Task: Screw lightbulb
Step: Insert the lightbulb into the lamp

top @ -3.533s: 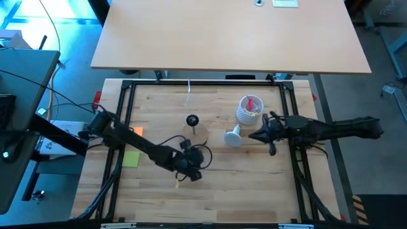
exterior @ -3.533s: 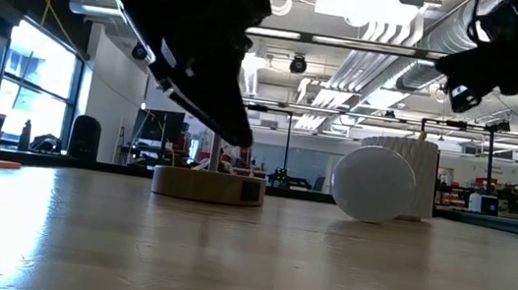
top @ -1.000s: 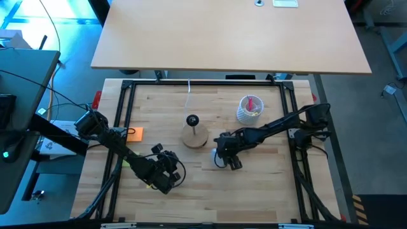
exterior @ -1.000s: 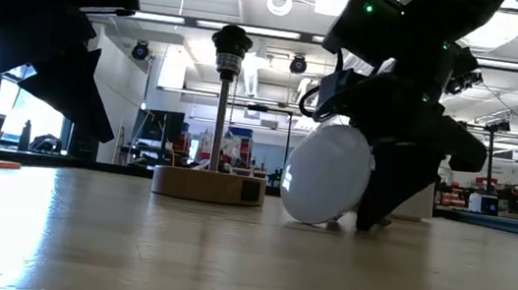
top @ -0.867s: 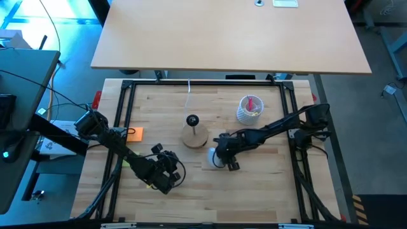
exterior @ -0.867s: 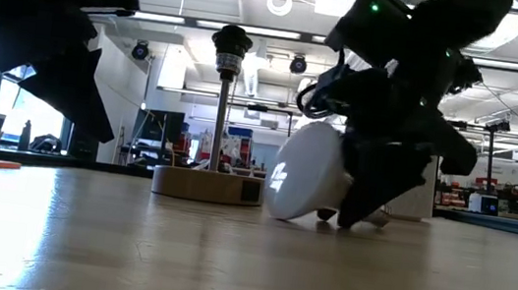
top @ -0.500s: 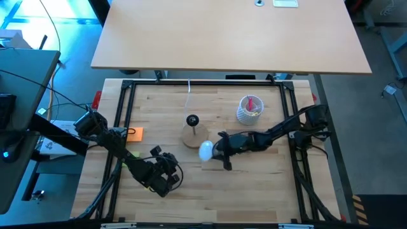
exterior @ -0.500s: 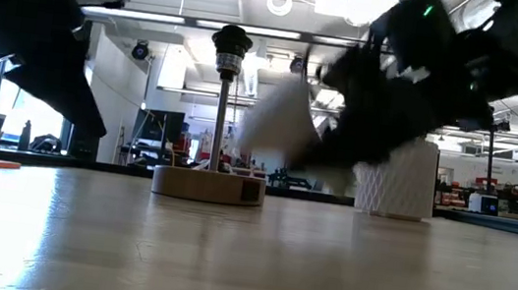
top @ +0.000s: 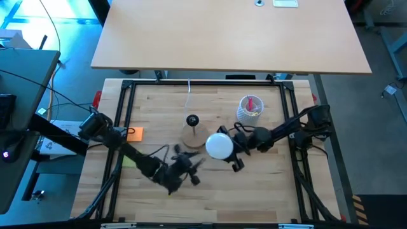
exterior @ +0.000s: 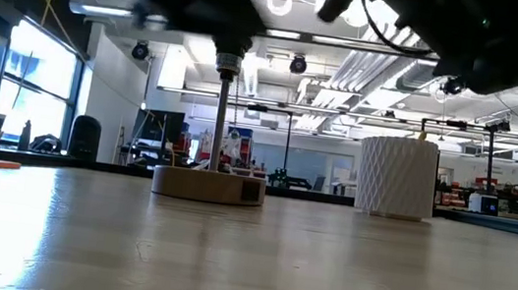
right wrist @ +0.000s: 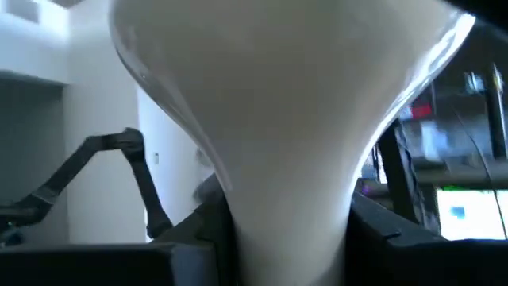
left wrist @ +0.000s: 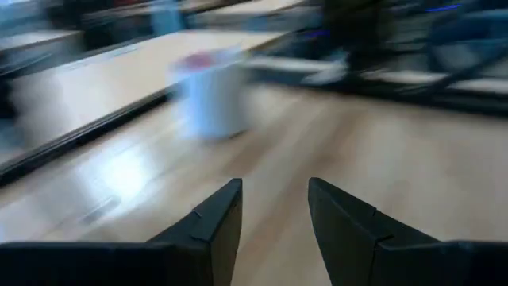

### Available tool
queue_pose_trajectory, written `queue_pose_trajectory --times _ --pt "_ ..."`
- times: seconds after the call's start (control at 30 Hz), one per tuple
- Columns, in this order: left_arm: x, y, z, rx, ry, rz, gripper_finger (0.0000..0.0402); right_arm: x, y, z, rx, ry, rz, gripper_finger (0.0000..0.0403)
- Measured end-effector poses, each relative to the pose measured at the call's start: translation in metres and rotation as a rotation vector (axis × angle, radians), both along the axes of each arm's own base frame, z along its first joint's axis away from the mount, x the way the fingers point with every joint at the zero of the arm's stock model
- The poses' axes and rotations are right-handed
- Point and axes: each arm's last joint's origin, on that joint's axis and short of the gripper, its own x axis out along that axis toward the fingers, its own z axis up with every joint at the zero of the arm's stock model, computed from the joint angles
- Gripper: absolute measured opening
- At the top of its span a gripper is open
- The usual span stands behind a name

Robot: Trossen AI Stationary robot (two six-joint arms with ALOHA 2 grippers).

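High view: the bench (top: 254, 184) carries one lightbulb (top: 220, 145), one round wooden base (top: 194, 136) with a black-topped post (top: 192, 119), and one white perforated cup (top: 249, 109) holding pink items. The lightbulb sits in the right gripper (top: 231, 151), just beside the wooden base, its globe facing up toward the camera. The left gripper (top: 191, 170) is over the bench nearer the front edge, apart from the base and the lightbulb; an orange tag (top: 133, 133) and a yellow-green tag (top: 129, 162) lie near the left arm. Low view: the wooden base (exterior: 209, 184) and its post (exterior: 221, 111) stand on the bench (exterior: 245, 262), with the cup (exterior: 396, 177) standing off to one side; dark arm parts fill the top of the frame and the lightbulb is not visible here. Left wrist view: the left gripper (left wrist: 274, 208) has its jaws apart with nothing between them; the cup (left wrist: 210, 99) stands ahead on the bench (left wrist: 397, 159), blurred. Right wrist view: the right gripper (right wrist: 287, 238) has its jaws clamped on the narrow neck of the lightbulb (right wrist: 286, 103), whose globe widens away from the jaws and blocks most of the view.
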Motion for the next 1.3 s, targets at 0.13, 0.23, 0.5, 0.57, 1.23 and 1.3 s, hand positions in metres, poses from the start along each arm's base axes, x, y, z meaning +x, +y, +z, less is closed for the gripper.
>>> queue_pose_trajectory --times 0.13,0.23,0.5,0.57,1.23,1.3 --pt "0.020 0.009 0.024 0.018 -0.122 -0.290 0.0161 -0.009 0.010 0.014 -0.068 -0.075 0.053 0.0135" --pt "0.026 0.022 0.034 0.062 -0.199 -0.273 0.0172 -0.017 0.015 0.021 -0.099 -0.117 0.064 0.0135" --pt "0.039 0.046 0.047 0.075 -0.324 -0.459 0.0213 -0.023 0.016 0.018 -0.133 -0.097 0.014 0.0135" --pt "0.041 0.050 0.046 0.060 -0.327 -0.457 0.0223 -0.023 0.015 0.015 -0.145 -0.080 -0.011 0.0135" --pt "0.044 0.059 0.042 0.020 -0.300 -0.383 0.0221 -0.018 0.012 0.008 -0.143 0.011 -0.177 0.0135" --pt "0.044 0.059 0.042 0.019 -0.300 -0.379 0.0219 -0.018 0.011 0.008 -0.134 0.015 -0.199 0.0135"
